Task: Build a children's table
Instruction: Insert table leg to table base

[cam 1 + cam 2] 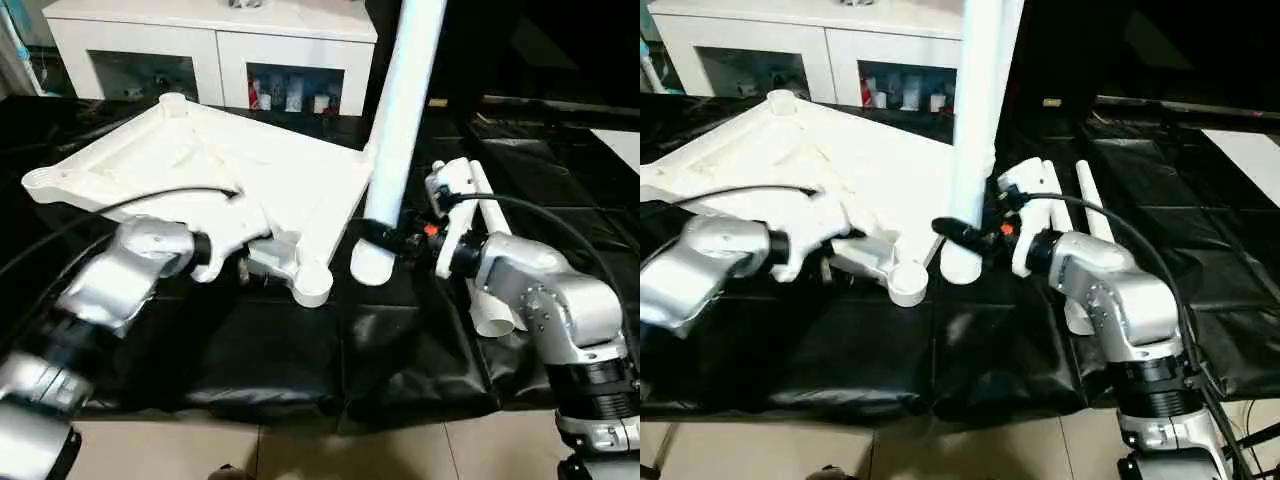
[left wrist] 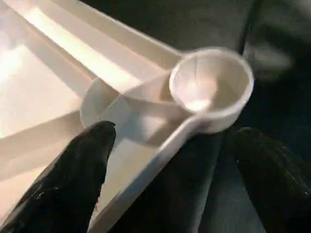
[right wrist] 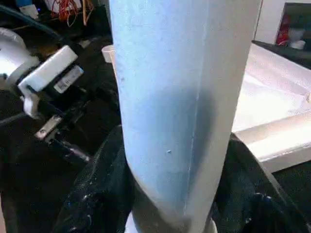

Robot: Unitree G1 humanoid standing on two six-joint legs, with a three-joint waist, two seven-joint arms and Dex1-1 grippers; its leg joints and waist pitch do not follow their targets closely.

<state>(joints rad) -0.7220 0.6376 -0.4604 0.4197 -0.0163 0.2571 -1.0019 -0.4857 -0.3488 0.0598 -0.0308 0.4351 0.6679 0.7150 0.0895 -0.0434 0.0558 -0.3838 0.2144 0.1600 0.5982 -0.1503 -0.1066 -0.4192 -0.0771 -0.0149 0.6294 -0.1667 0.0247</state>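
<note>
The white table top (image 1: 200, 160) lies underside up and tilted on the black mat, its ribs and round corner sockets showing. My left gripper (image 1: 243, 262) is at its near edge, open, with its fingers (image 2: 82, 165) either side of the thin rim beside the near corner socket (image 2: 211, 87). My right gripper (image 1: 382, 240) is shut on a white tapered leg (image 1: 400, 120). It holds the leg upright, just right of the top's near right corner, with the lower end (image 1: 372, 265) close to the mat. A second leg (image 1: 490, 270) lies on the mat behind my right forearm.
A white cabinet with glass doors (image 1: 210, 45) stands behind the mat. The black mat (image 1: 300, 360) ends at a tiled floor (image 1: 300, 450) near me. A black cable (image 1: 560, 225) loops over my right wrist.
</note>
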